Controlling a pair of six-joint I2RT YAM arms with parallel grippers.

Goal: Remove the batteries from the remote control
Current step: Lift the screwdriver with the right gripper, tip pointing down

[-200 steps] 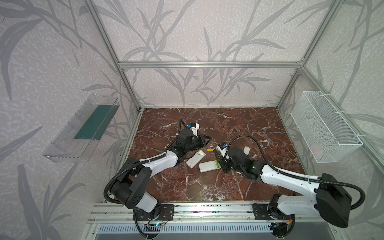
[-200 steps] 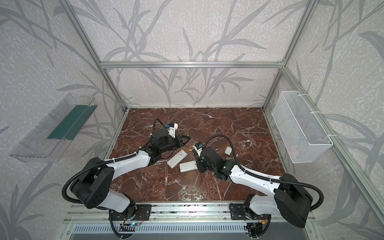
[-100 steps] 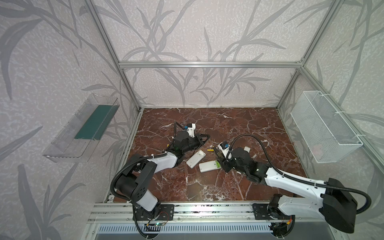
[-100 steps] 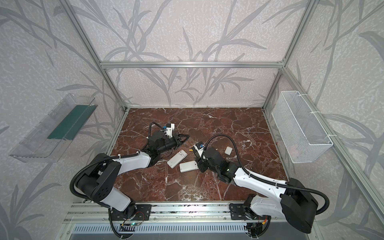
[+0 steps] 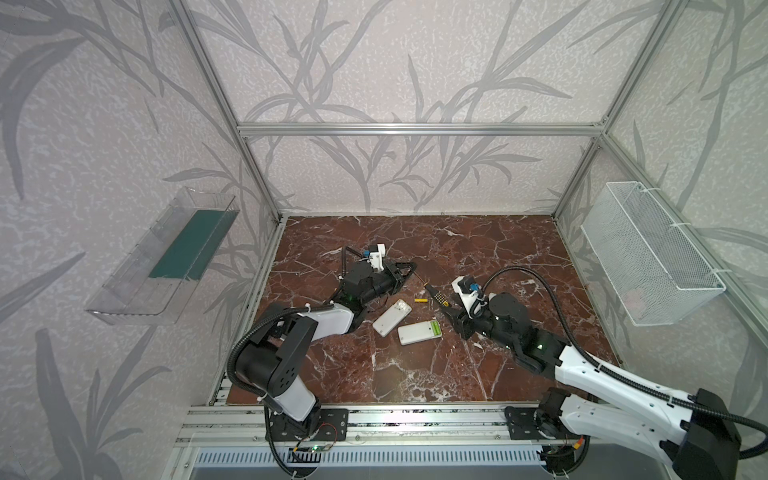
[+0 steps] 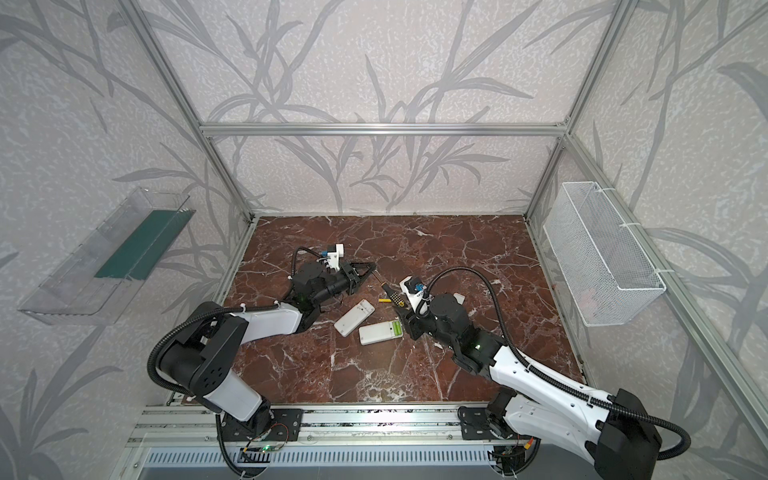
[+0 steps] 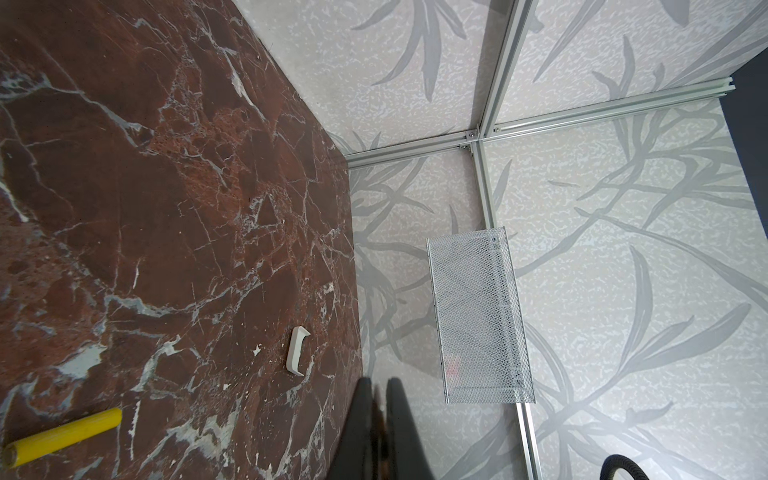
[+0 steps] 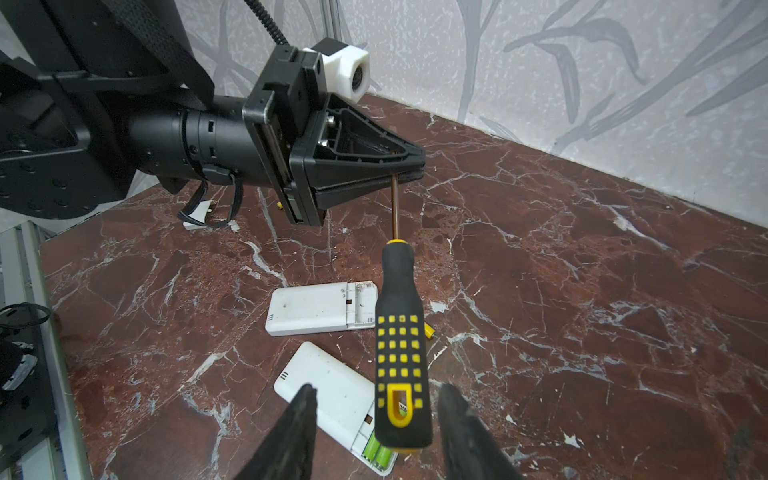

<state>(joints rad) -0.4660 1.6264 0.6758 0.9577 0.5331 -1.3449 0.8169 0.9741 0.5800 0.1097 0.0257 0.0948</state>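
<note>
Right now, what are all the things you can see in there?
full remote: one, white, middle of the floor
empty remote: one, white, beside it
green batteries: two, in the full remote's open back
loose batteries: two, yellow, on the floor
screwdriver: one, black and yellow, between the arms
battery covers: two, white, on the floor
basket: one, white wire, right wall
shelf: one, clear, left wall
left arm: jaws shut on the screwdriver's shaft
right arm: jaws open either side of its handle
</note>
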